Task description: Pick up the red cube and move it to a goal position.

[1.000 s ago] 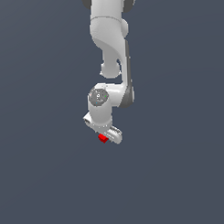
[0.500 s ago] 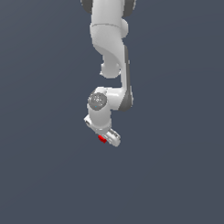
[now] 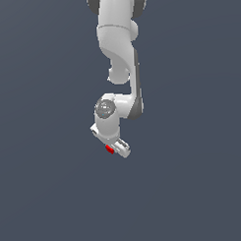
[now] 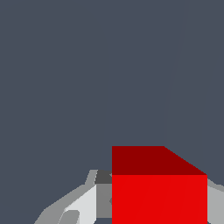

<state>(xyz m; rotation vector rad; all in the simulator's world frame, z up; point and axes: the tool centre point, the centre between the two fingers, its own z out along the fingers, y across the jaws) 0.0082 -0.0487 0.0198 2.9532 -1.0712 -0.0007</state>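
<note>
While the white arm reaches down, its hand is clamped on the red cube, fingers flanking it.

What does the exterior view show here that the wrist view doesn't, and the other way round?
Only the exterior view shows the white arm reaching down, with the gripper at its end. Only the wrist view shows the red cube close up, two plain faces visible, with grey fingers beside it. Both show the cube at the gripper against a plain dark grey background.
</note>
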